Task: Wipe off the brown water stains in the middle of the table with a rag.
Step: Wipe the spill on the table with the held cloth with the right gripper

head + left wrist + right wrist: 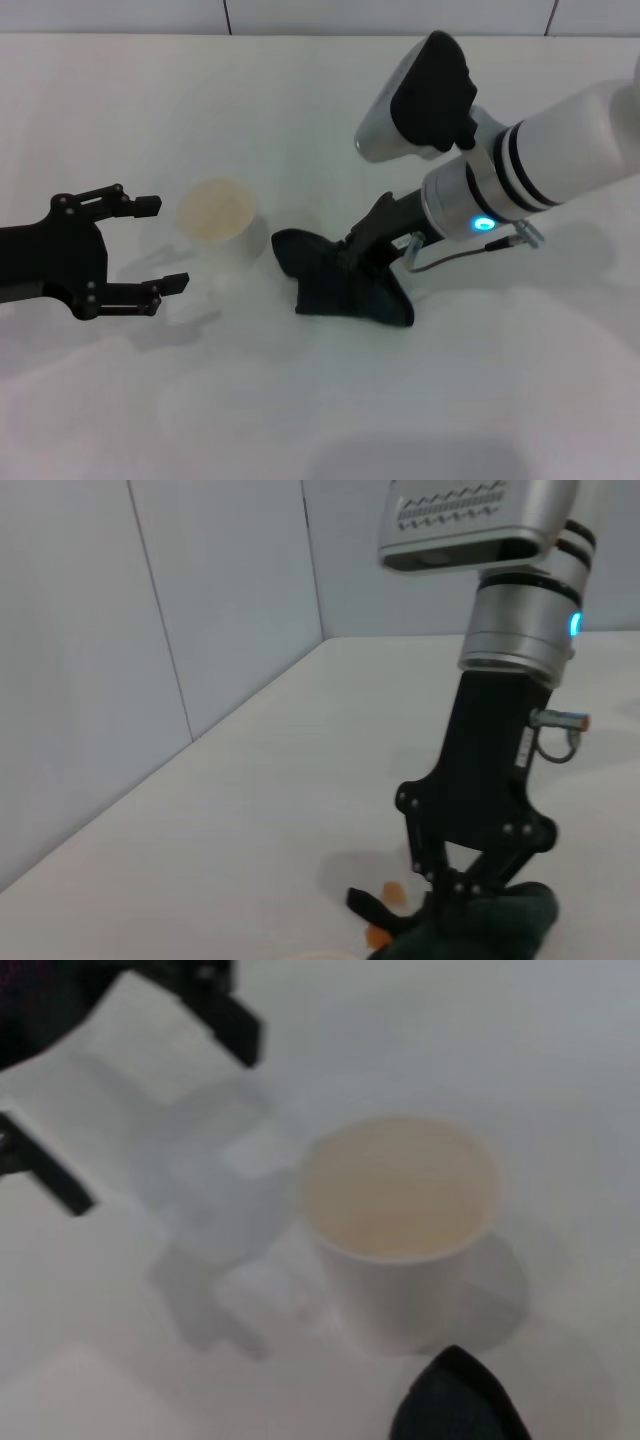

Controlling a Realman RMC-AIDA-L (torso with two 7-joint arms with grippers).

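In the head view, the right gripper (352,262) is near the middle of the frame, pressed down into the black rag (340,282). Its fingers are closed on the cloth, which lies bunched up on the white table (300,420). The right arm comes in from the upper right of the frame.

A white cup (217,222) with a tan inside stands upright just to the left of the rag. The left gripper (155,244) is at the left edge of the frame, beside the cup but not touching it. Its two fingers are spread wide apart.

In the left wrist view, small orange-brown water stains (386,912) show at the bottom of the frame, right beside the rag (480,925) and partly under its edge. In the right wrist view, the cup (400,1225) fills the middle and a corner of the rag (458,1398) pokes in at the bottom.
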